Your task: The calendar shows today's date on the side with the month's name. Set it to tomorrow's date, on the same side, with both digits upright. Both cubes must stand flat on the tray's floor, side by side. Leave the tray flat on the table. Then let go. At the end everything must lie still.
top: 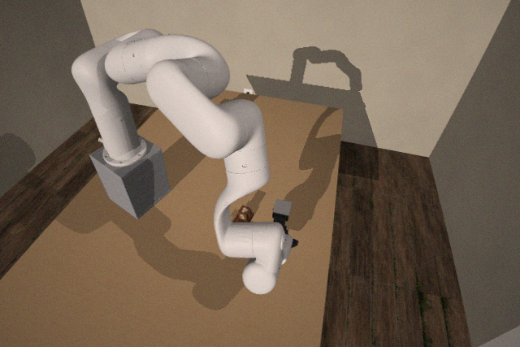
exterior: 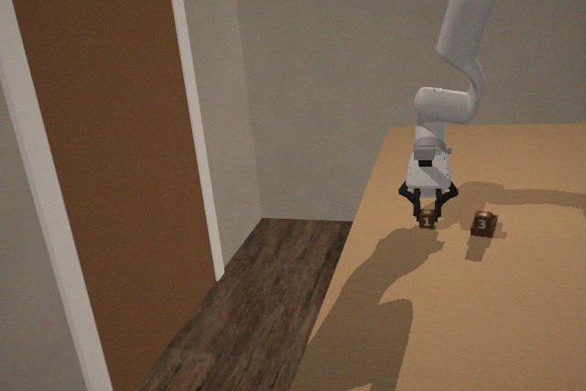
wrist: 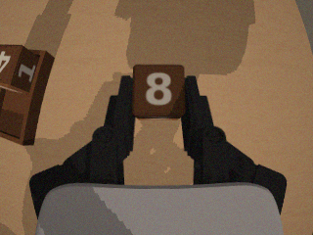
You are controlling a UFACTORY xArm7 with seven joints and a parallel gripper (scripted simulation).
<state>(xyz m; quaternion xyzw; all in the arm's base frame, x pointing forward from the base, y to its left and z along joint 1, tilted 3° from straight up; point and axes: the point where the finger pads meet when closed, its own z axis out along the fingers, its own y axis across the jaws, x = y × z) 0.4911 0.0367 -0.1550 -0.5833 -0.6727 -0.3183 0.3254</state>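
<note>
My gripper (exterior: 427, 214) (wrist: 157, 91) points down and is shut on a brown cube (exterior: 426, 222) (wrist: 158, 109). That cube shows an 8 in the wrist view and an upright 1 towards the exterior camera. Its height over the table is hard to tell. The brown tray (exterior: 482, 232) (wrist: 43, 90) is to the left in the wrist view, apart from the gripper. The other cube (top: 244, 211) (exterior: 482, 219) (wrist: 14, 63) is in the tray, with a 3 towards the exterior camera. In the wrist view it shows a 4 and a 1; the tray place beside it is empty. The fingertips are hidden in the top view.
The wooden table (top: 146, 292) (exterior: 496, 320) carries the arm's grey base block (top: 138, 184). The table's side edge is near the gripper, with dark floor (top: 378, 250) (exterior: 245, 292) beyond it. Arm shadows lie over the table.
</note>
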